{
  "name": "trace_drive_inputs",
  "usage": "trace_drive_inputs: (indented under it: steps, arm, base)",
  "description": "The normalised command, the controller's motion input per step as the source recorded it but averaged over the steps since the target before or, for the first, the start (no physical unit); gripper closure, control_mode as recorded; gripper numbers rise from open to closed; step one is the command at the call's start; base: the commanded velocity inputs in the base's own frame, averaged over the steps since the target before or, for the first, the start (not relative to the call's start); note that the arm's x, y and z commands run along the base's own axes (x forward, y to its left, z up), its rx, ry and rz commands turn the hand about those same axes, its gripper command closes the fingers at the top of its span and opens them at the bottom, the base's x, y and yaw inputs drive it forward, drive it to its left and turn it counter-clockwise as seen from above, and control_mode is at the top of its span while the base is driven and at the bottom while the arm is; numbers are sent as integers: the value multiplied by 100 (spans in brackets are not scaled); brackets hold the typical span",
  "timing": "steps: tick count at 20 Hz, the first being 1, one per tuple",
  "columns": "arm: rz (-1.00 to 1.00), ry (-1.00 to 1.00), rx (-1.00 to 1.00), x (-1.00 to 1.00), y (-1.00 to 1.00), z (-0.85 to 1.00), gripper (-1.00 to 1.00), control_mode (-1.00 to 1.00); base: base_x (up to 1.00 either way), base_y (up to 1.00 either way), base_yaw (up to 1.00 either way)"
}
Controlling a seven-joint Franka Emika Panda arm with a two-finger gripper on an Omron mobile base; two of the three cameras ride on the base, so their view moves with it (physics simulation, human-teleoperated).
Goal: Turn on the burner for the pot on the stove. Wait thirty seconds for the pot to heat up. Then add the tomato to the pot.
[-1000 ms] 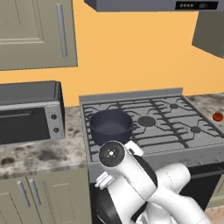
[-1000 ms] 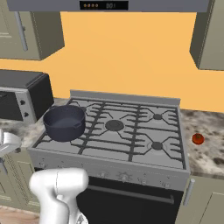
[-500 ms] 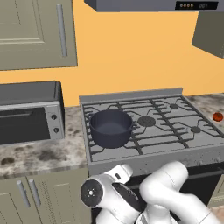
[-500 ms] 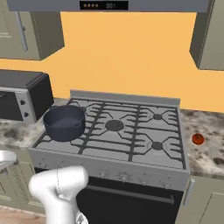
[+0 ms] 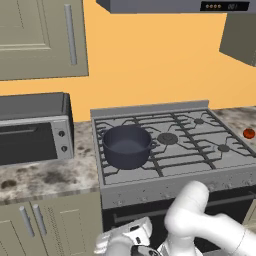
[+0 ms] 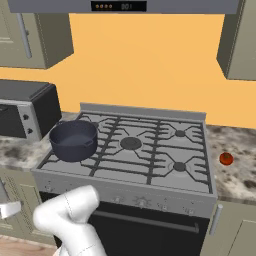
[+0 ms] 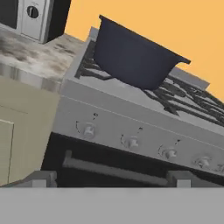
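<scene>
the pot (image 5: 127, 145) sits on the front left burner of the stove (image 5: 170, 150), upright and with no lid, its dark inside showing nothing in it. in the right base view the pot (image 6: 73, 139) is at the stove's (image 6: 150, 170) near left corner, close to the toaster oven (image 6: 25, 110) that stands on the surface to the left. the tomato (image 5: 248, 133) lies on the speckled surface (image 5: 45, 177) to the right of the stove, well apart from the pot; in the right base view the tomato (image 6: 226, 159) rests just beside the stove's right edge.

the arm is folded low in front of the oven door, and the hand is down at the bottom of the left base view, below the stove's front left corner. in the hand view the gripper (image 7: 109, 179) shows its two grey tips at the bottom, spread wide apart with nothing between them. that view looks up at the stove's front panel, where a row of small knobs (image 7: 131, 142) runs across, with the pot (image 7: 133, 54) above on the grate and the oven handle (image 7: 113, 168) just over the tips. the gripper is near the panel but touches no knob.
</scene>
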Motion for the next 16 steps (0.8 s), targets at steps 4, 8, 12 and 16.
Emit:
trace_drive_inputs:
  steps: [4,8,12,16]
  arm:
    - [0,-41,36,0,0,-50,-100,-100]
    - [0,-40,42,0,-6,-47,-100,-100]
    - [0,-30,12,-3,0,-47,-100,-100]
    - [0,-1,0,0,0,0,-100,-100]
  base:
    - [0,0,0]
    - [0,0,0]
    - [0,0,0]
    - [0,0,0]
